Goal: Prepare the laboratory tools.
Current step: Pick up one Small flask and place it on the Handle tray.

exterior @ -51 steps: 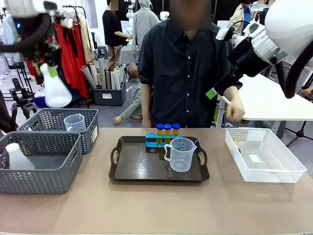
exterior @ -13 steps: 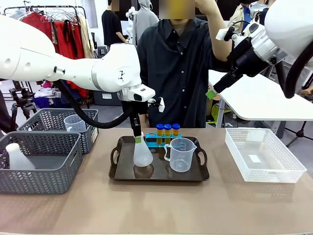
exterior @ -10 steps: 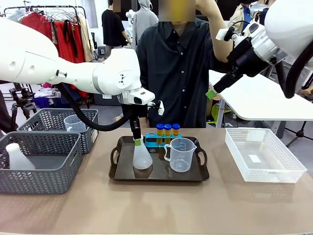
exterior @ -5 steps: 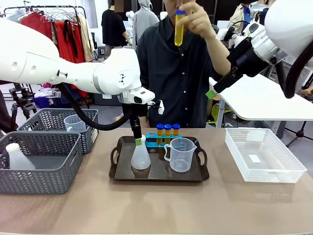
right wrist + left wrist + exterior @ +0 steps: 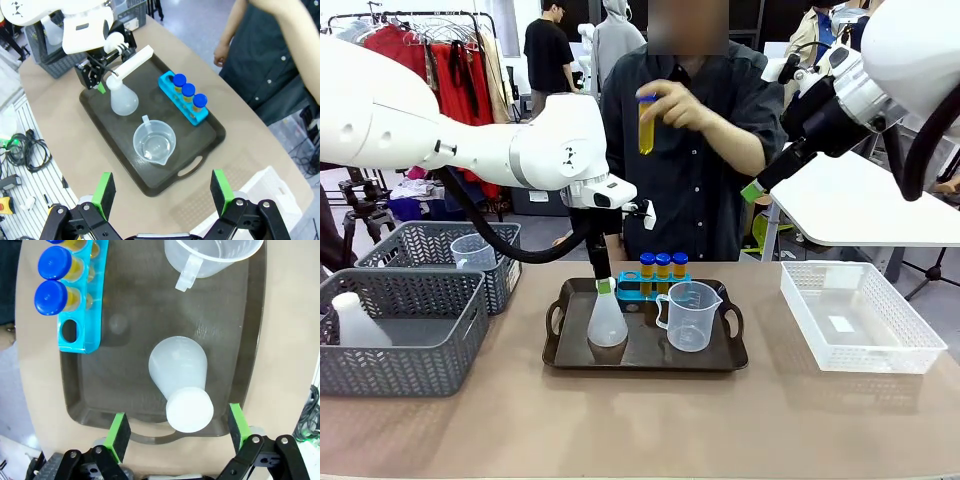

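Note:
A translucent white conical flask (image 5: pixel 607 326) stands upright on the dark tray (image 5: pixel 645 356), left of the clear measuring beaker (image 5: pixel 690 316). My left gripper (image 5: pixel 603 287) hangs open over the flask's neck. In the left wrist view its green pads (image 5: pixel 120 429) flank the flask's mouth (image 5: pixel 189 410) without touching it. Three blue-capped tubes (image 5: pixel 662 266) of amber liquid stand in a blue rack at the tray's back. The person holds one more tube (image 5: pixel 646 124) at chest height. My right gripper (image 5: pixel 162 191) is open, high above the table's right side, holding nothing.
Two grey mesh baskets (image 5: pixel 400 345) sit at the left, one holding a white bottle (image 5: pixel 355 322), the other a beaker (image 5: pixel 472 250). A clear plastic bin (image 5: pixel 860 318) stands at the right. The person stands behind the tray.
My left gripper has opened and let go of the flask, which now stands on the tray. The person's hand has brought the tube down from head height to chest height.

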`<move>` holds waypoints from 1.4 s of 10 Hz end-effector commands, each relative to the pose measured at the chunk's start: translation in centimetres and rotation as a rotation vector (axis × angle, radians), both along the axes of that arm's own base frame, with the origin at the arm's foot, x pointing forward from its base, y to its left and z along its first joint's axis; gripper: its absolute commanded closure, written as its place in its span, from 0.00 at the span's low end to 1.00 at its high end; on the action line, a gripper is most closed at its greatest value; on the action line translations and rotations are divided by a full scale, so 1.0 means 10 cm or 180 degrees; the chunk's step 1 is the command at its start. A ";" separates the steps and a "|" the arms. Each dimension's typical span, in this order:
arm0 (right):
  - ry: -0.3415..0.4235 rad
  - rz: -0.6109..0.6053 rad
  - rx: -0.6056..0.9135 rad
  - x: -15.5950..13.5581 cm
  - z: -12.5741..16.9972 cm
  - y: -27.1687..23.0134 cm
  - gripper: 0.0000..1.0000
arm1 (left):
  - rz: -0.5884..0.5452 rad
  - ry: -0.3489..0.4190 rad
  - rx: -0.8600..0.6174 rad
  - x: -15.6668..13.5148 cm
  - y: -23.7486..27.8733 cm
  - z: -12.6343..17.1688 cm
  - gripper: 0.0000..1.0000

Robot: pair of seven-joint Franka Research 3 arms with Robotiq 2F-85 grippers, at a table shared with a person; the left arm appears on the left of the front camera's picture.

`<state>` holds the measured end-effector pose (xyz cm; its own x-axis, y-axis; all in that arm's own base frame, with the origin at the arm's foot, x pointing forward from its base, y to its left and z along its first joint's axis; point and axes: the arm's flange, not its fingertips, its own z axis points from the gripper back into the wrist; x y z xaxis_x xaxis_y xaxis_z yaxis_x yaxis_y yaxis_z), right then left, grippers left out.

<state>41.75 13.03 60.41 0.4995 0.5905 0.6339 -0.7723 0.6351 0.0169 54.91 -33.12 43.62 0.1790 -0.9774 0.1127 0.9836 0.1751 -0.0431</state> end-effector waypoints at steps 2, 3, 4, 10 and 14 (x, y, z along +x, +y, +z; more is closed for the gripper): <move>0.0003 0.0019 0.0043 0.00 0.00 -0.01 0.00 | 0.0043 -0.0035 -0.0108 -0.09 0.11 0.14 0.00; 0.0003 0.0019 0.0043 0.00 0.00 -0.01 0.00 | 0.0057 -0.0076 -0.0134 -0.11 0.14 0.19 0.00; 0.0003 0.0019 0.0043 0.00 0.00 -0.01 0.00 | 0.0073 -0.0108 -0.0153 -0.10 0.21 0.20 0.00; 0.0003 0.0019 0.0043 0.00 0.00 -0.01 0.00 | 0.0182 -0.0105 -0.0447 -0.42 0.69 0.75 0.00; 0.0003 0.0019 0.0043 0.00 0.00 -0.01 0.00 | 0.0108 0.0065 -0.0809 -0.50 1.23 1.27 0.00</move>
<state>41.76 13.02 60.40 0.4997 0.5905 0.6337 -0.7722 0.6352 0.0170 50.37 -22.77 56.04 0.2391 -0.9259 0.2925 0.9710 0.2261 -0.0781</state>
